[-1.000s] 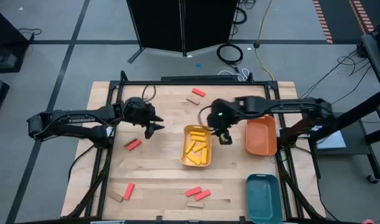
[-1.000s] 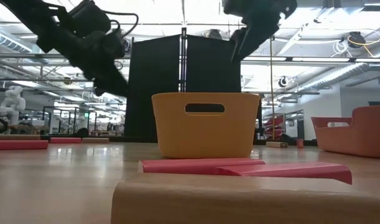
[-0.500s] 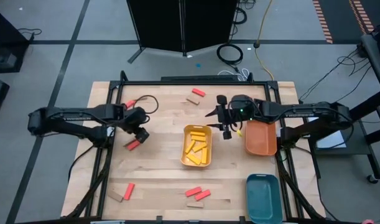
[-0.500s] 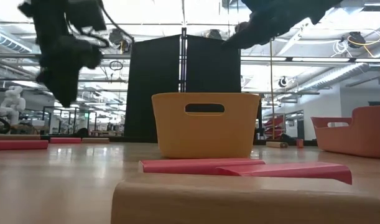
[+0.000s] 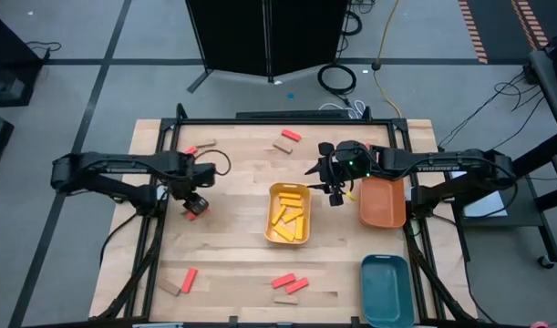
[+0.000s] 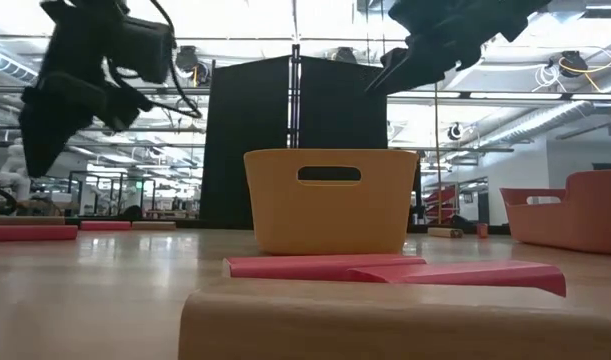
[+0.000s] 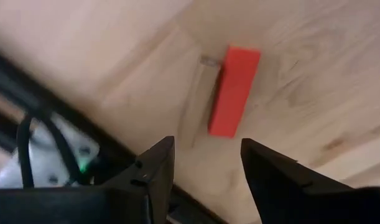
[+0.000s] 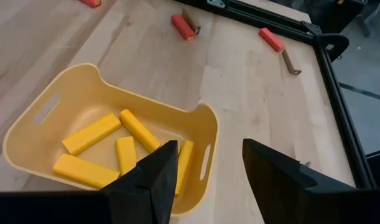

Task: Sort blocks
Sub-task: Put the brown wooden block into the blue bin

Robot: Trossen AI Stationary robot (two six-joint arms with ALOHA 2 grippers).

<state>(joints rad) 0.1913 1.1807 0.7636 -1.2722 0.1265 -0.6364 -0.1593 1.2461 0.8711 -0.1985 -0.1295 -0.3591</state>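
Note:
My left gripper point(image 5: 192, 199) is open and points down just above a red block point(image 7: 234, 91) that lies flat on the table's left half; its fingers stand short of the block and touch nothing. The block shows partly under the gripper in the high view point(image 5: 198, 209). My right gripper point(image 5: 331, 180) is open and empty, raised between the yellow tray's point(image 5: 273, 226) far right corner and the orange tray point(image 5: 382, 202). Several yellow blocks point(image 8: 93, 133) lie in the yellow tray. Other red and tan blocks lie scattered on the table.
A red block point(image 5: 290, 136) and a tan one point(image 5: 283, 146) lie at the far middle, and a pair point(image 5: 198, 148) at the far left. Red and tan blocks lie near the front edge point(image 5: 290, 285) and front left point(image 5: 182, 281). The teal tray point(image 5: 386, 290) stands at the front right.
My left gripper has gone toward the table's left and near edges, dropped and turned to point down over the red block. My right gripper has hardly shifted from its place by the yellow tray's right edge.

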